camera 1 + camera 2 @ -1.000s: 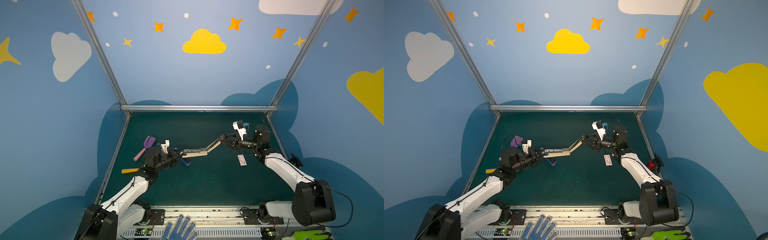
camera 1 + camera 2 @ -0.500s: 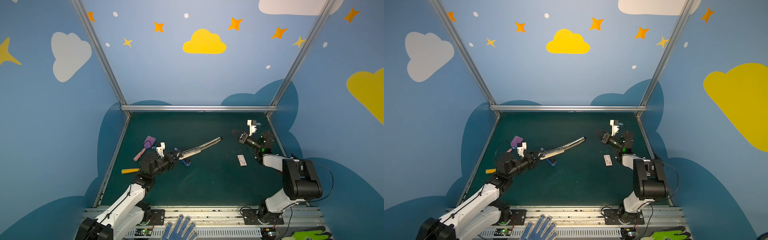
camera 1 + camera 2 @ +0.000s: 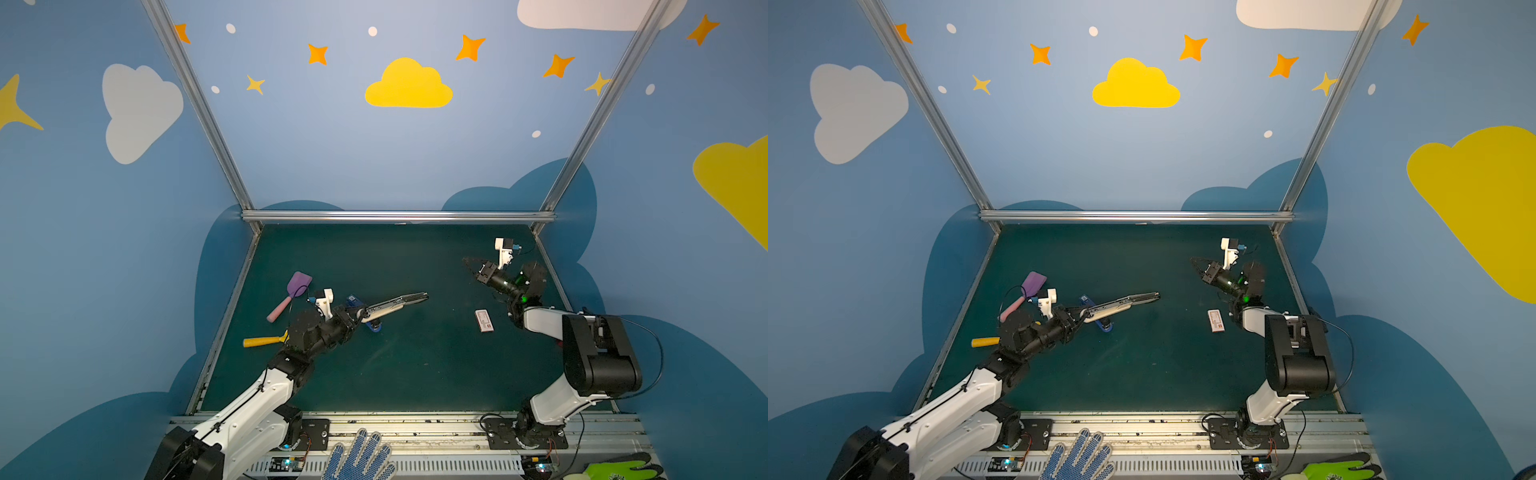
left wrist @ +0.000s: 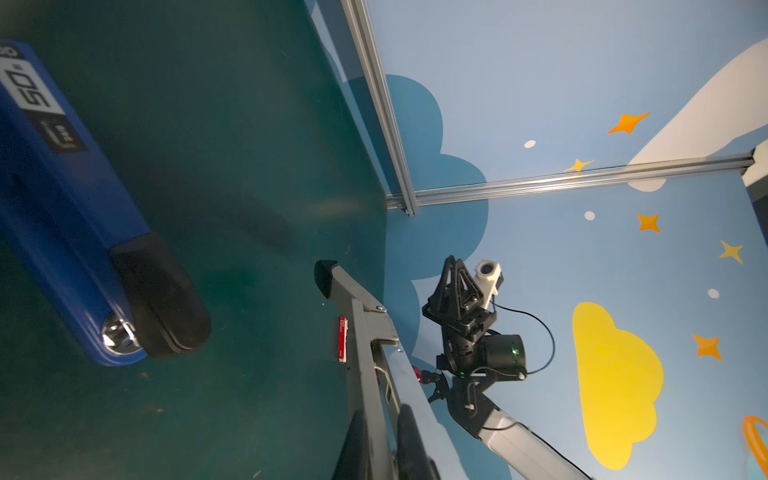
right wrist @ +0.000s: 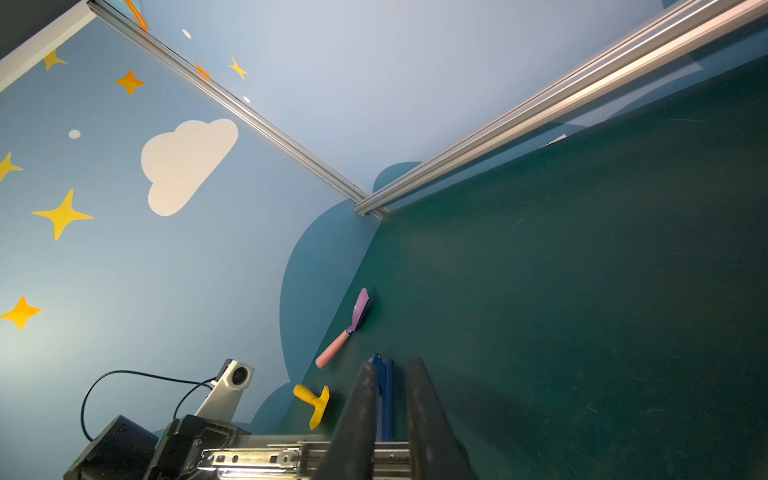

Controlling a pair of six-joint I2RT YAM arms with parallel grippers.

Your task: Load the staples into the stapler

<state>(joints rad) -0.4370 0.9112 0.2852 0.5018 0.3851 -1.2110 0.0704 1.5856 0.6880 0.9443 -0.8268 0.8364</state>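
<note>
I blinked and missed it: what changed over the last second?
The right fingers let go of the stapler and drew back toward the right rear corner, empty. The stapler, bent open before, now looks straight. The left fingers still grip it; staples box and blue stapler unmoved.

There are two staplers on the left, the silver stapler (image 3: 392, 304) and the blue stapler (image 4: 70, 195), one box of staples (image 3: 484, 321) on the right, one purple spatula (image 3: 298, 285), one yellow scraper (image 3: 262, 341), and two gloves near, the blue-dotted glove (image 3: 359, 457) and the green glove (image 3: 615, 469).

light: even, soft | shadows: faint | blur: left-wrist foreground | edges: bowed
</note>
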